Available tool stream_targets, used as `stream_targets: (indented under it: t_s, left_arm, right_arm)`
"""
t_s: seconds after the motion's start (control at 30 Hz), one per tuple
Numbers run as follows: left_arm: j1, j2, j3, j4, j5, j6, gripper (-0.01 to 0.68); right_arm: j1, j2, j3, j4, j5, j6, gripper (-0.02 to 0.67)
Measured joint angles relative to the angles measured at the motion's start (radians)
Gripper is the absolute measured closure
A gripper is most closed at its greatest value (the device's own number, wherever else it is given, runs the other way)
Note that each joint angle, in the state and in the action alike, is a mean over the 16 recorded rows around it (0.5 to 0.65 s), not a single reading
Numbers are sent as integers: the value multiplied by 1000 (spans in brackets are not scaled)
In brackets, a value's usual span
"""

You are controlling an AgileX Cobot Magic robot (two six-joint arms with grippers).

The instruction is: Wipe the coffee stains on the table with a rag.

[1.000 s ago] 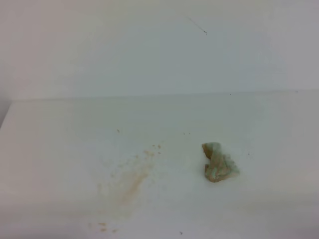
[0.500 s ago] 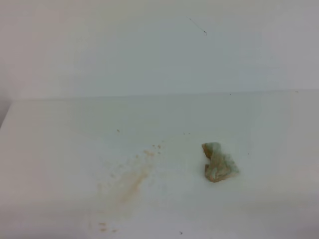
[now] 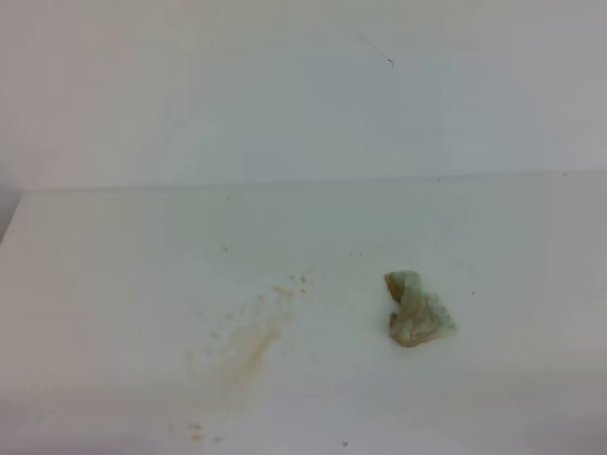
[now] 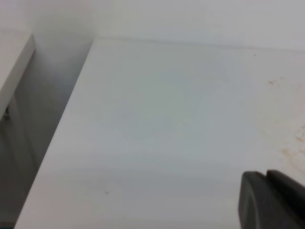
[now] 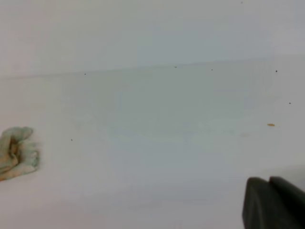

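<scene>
On the table [image 3: 114,246]: one rag, one smear, nothing gripped.
Rag [image 3: 415,310]: single bunched green-white wad, brown-stained, lying right of centre, untouched.
Coffee stains [image 3: 248,346]: one faint tan streak with specks, left of the rag, apart from it.
Left gripper [image 4: 274,200]: dark corner only, can't tell how the jaws stand.
Right gripper [image 5: 272,204]: same, jaws unreadable; rag far left.

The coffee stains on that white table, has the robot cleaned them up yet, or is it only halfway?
Partly done, it seems: the coffee stains look like a faint tan streaky smear with specks, not a wet puddle, and the bunched pale green rag already carries brown patches. Nothing is in hand: the rag lies loose on the white table, right of the smear, with neither gripper touching it. Left: wiping the remaining smear.
</scene>
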Motion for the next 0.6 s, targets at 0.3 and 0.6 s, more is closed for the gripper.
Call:
stream_targets:
  t_s: [0.3,0.6]
  left_arm:
    - [0,0,2,0,0,0,675]
    - [0,0,1,0,0,0,675]
  right_arm:
    - [0,0,0,0,0,-1,649]
    - [0,0,0,0,0,-1,649]
